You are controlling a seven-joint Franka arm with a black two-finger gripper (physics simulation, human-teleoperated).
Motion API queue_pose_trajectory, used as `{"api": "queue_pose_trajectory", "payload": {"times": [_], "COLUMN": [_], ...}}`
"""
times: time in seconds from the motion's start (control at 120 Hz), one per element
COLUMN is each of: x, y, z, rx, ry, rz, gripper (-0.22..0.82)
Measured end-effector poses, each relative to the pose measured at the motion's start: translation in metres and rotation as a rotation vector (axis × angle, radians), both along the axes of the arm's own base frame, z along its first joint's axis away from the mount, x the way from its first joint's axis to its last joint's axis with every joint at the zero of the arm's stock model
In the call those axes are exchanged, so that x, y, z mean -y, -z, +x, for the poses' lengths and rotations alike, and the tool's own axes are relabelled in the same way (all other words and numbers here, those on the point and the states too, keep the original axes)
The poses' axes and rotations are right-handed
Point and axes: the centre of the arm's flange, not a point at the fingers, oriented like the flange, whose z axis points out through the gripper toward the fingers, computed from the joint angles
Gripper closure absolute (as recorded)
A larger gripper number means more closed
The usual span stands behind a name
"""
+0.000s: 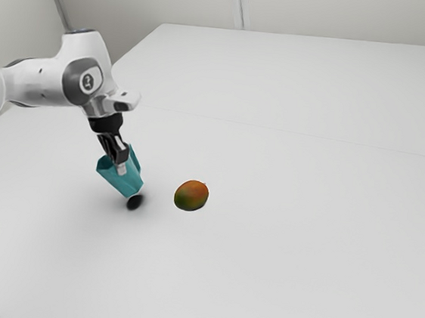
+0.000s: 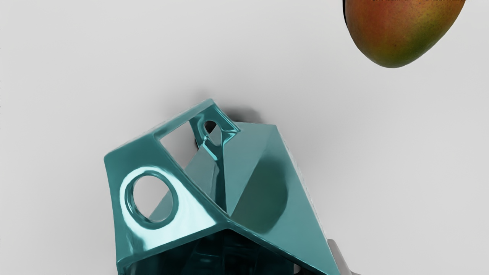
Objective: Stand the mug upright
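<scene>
A mango (image 1: pixel 191 195) lies on the white table (image 1: pixel 284 273).

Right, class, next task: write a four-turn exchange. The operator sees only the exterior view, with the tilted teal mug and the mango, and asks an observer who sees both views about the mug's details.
Operator: My view shows the teal mug tilted beside the mango. Does the mug have any holes through its faces?
Observer: Yes. The wrist view shows one angular face with a round hole in it.
Operator: Does anything stand out around that hole?
Observer: A bright white highlight runs along its edge, so that face looks glossy.
</scene>
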Motion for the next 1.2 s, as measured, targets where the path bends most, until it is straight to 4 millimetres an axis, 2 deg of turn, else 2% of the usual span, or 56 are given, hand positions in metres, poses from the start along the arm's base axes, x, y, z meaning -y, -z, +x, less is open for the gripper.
{"api": "queue_pose_trajectory", "payload": {"times": [0.258, 0.492, 0.8, 1.008, 1.2], "x": [0.038, 0.068, 0.069, 0.085, 0.084], "y": [0.019, 0.022, 0.027, 0.035, 0.042], "z": [-0.008, -0.011, -0.013, -0.013, -0.014], "rx": [0.051, 0.084, -0.009, -0.061, -0.092], "ry": [-0.078, -0.119, -0.207, -0.221, -0.253], "rz": [0.051, 0.065, 0.073, 0.078, 0.082], "gripper": [0.78, 0.78, 0.78, 0.78, 0.78]}}
